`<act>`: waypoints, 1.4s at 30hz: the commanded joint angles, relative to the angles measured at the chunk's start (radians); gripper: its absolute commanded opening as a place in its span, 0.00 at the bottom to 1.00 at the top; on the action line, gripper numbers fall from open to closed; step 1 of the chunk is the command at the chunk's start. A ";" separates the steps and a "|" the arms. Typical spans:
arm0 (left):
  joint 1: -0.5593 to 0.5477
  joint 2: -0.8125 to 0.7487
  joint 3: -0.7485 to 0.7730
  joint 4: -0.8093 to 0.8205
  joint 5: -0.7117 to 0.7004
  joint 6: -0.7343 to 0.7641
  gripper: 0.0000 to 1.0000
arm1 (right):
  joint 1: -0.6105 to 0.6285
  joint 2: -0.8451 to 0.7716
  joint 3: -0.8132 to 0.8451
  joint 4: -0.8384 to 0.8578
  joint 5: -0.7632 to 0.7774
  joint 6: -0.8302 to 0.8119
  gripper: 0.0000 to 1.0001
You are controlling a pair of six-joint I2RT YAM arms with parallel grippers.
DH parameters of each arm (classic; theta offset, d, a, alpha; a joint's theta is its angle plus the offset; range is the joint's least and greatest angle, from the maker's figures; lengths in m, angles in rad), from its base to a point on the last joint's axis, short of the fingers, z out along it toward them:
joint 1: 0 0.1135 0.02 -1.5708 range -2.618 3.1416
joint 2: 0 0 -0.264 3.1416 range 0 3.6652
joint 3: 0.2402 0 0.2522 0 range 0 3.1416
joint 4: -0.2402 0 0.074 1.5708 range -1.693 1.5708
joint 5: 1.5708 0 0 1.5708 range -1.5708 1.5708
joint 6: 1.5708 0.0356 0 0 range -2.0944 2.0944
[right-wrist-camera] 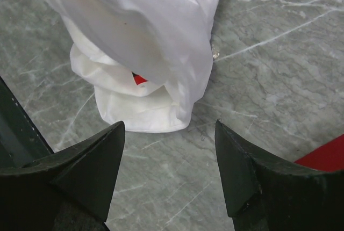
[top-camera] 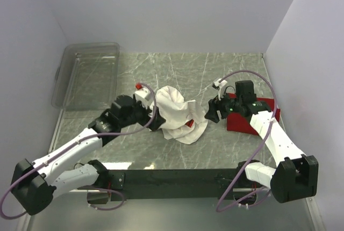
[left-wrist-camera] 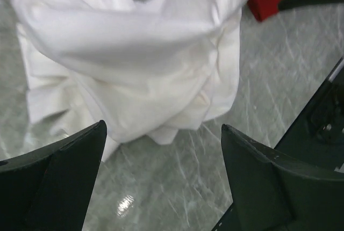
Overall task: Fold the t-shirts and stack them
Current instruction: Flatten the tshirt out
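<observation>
Hovering wide open, the left hand (top-camera: 157,122) holds nothing. In its wrist view both dark fingers (left-wrist-camera: 59,182) frame the near edge of the crumpled white cloth t-shirt (top-camera: 177,112); whether they touch it I cannot tell. Right hand (top-camera: 210,114): jaws also spread, empty, bare marble between the tips, white shirt just ahead and apart from them.

White t-shirt: bunched heap at mid-tabletop, between the two hands. A small patch of red print (right-wrist-camera: 138,79) shows in a fold on the side facing the right hand.

Plain red cloth t-shirt (top-camera: 264,105): lies at the right edge of the grey marble-pattern tabletop (top-camera: 177,70), close to the right wall, partly under the right arm.

Open room: bare tabletop behind the heap up to the back wall, and in front of it down to the dark front rail (top-camera: 177,177).

Clear plastic bin (top-camera: 88,75): far left corner, well apart from both shirts. Each hand faces the heap from its own side; the right arm lies over the red shirt.
</observation>
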 commanded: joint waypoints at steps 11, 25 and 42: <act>-0.387 0.209 -0.013 0.208 -0.466 -0.012 0.90 | -0.063 0.033 0.020 -0.037 -0.083 -0.074 0.76; -0.501 0.546 0.158 0.280 -0.725 -0.004 0.76 | -0.079 0.032 0.021 -0.042 -0.103 -0.065 0.76; -0.504 0.292 0.250 0.139 -0.719 -0.004 0.01 | -0.080 0.027 0.018 -0.034 -0.109 -0.053 0.76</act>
